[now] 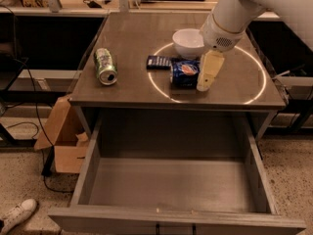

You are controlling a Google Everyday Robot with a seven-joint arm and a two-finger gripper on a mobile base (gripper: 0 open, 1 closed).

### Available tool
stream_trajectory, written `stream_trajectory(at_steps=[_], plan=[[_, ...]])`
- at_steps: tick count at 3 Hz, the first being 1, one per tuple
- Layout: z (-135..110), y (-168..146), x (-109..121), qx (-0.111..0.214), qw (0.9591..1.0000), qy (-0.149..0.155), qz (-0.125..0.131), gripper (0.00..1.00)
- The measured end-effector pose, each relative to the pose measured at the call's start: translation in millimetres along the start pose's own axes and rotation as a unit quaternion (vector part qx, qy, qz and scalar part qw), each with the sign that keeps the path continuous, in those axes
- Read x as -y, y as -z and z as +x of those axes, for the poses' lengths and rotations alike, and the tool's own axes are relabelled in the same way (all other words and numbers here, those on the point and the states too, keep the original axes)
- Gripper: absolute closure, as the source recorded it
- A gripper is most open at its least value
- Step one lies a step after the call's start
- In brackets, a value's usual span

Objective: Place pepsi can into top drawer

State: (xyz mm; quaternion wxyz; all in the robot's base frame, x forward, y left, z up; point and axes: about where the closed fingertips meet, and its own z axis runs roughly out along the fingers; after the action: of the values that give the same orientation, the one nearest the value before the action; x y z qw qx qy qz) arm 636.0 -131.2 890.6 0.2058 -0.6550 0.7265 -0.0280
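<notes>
The pepsi can [184, 74] lies on its side on the table top [132, 38], right of middle near the front edge, with its logo facing up. My gripper [204, 80] hangs from the white arm [234, 9] and reaches down above the can's right end. The top drawer [171, 185] is pulled out wide below the table's front edge, and its grey-brown inside holds nothing.
A white bowl [188, 42] stands just behind the can. A flat dark-blue packet [159, 61] lies to the can's left. A green-and-silver can [105, 66] lies at the left of the table. A cardboard box [63, 136] and a shoe [17, 213] are on the floor at left.
</notes>
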Motion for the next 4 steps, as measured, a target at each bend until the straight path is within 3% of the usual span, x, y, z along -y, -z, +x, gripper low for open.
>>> stream_trajectory(at_steps=[4], plan=[[18.1, -36.9, 1.2, -0.015, 0.9993, -0.022, -0.027, 0.0]])
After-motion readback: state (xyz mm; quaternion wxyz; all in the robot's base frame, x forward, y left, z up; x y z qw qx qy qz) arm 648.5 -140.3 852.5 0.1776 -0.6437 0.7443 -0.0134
